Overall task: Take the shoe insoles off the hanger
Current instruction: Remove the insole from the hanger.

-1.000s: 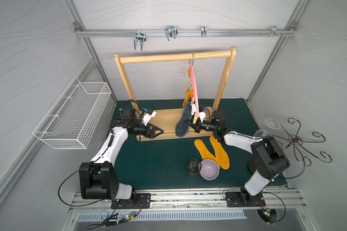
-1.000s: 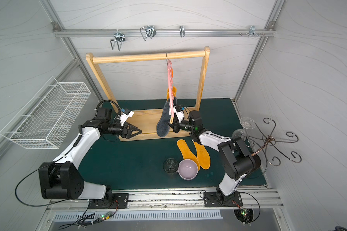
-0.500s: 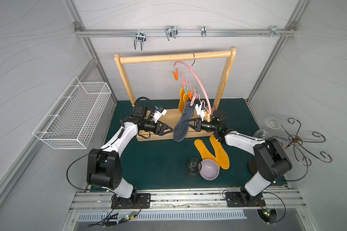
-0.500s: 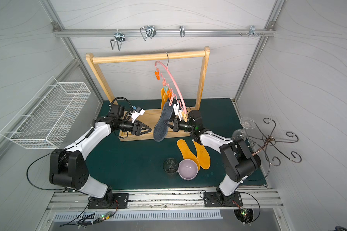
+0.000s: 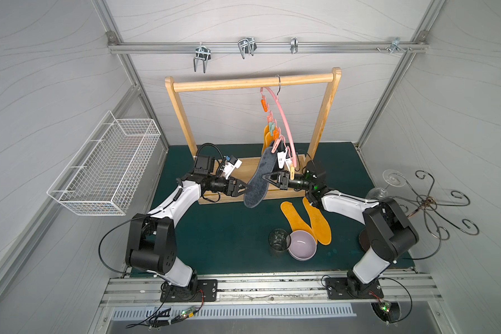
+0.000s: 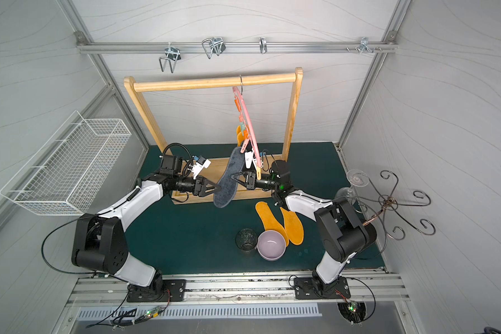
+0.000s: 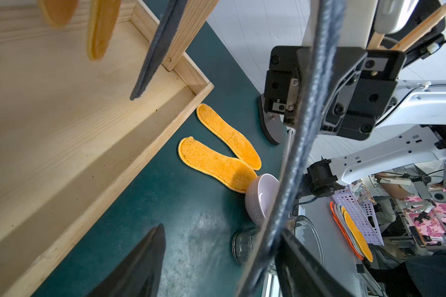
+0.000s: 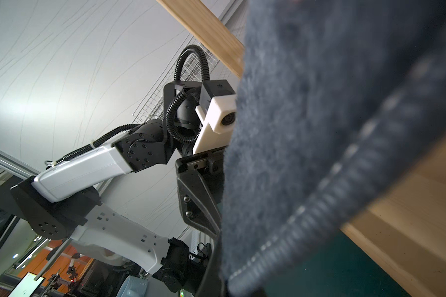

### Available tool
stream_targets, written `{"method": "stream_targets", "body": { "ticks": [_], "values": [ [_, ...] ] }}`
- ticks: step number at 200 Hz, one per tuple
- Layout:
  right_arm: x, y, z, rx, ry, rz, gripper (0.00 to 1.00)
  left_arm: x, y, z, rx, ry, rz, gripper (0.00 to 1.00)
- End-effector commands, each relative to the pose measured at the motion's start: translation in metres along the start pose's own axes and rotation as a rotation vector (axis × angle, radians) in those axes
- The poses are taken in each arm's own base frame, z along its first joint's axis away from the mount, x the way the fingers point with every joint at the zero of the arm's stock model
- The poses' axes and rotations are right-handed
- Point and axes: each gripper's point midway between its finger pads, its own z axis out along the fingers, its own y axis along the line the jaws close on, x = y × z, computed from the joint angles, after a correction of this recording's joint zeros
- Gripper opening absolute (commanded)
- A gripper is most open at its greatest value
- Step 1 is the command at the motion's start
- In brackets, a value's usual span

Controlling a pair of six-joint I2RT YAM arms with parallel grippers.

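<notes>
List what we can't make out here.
- Second grey insole: edge-on in the left wrist view; mostly behind the front grey insole in both top views.
- Clothespins: too small in both top views to tell how firmly they grip.
- Hanging orange insoles: cut off by the left wrist picture's edge.

Grey insole (image 8: 319, 128) blurred, cropped in rt wrist view; hides much of rack (image 8: 410, 218).

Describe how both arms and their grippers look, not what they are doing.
The left arm and right arm have white shells between bulky black joints. The left gripper and right gripper are black with tapering, triangular fingers. A ribbed black hose loops to a white camera block on the left wrist. A green light glows on the right wrist.
</notes>
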Motion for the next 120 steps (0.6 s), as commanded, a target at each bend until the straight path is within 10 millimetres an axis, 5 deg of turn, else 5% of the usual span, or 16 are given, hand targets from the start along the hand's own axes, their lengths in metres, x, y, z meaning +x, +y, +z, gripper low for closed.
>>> {"method": "stream_targets", "body": {
  "ticks": [1, 16, 35, 74, 120],
  "values": [
    [-0.007, 0.012, 0.003, -0.070, -0.041, -0.030, 0.03, 0.002, -0.016, 0.010, 0.068, 0.003, 0.057, 0.67],
    [-0.008, 0.012, 0.003, -0.083, -0.050, -0.030, 0.03, 0.008, -0.023, 0.015, 0.091, 0.026, 0.066, 0.59],
    [-0.005, 0.006, 0.002, -0.059, -0.068, -0.025, 0.03, 0.009, -0.027, 0.015, 0.121, 0.026, 0.061, 0.38],
    [-0.006, -0.010, -0.004, 0.034, -0.099, -0.032, 0.20, 0.011, -0.037, 0.011, 0.181, 0.022, 0.065, 0.00],
    [-0.015, -0.023, -0.010, 0.060, -0.164, -0.009, 0.36, 0.018, -0.039, 0.013, 0.219, 0.018, 0.045, 0.00]
  ]
}}
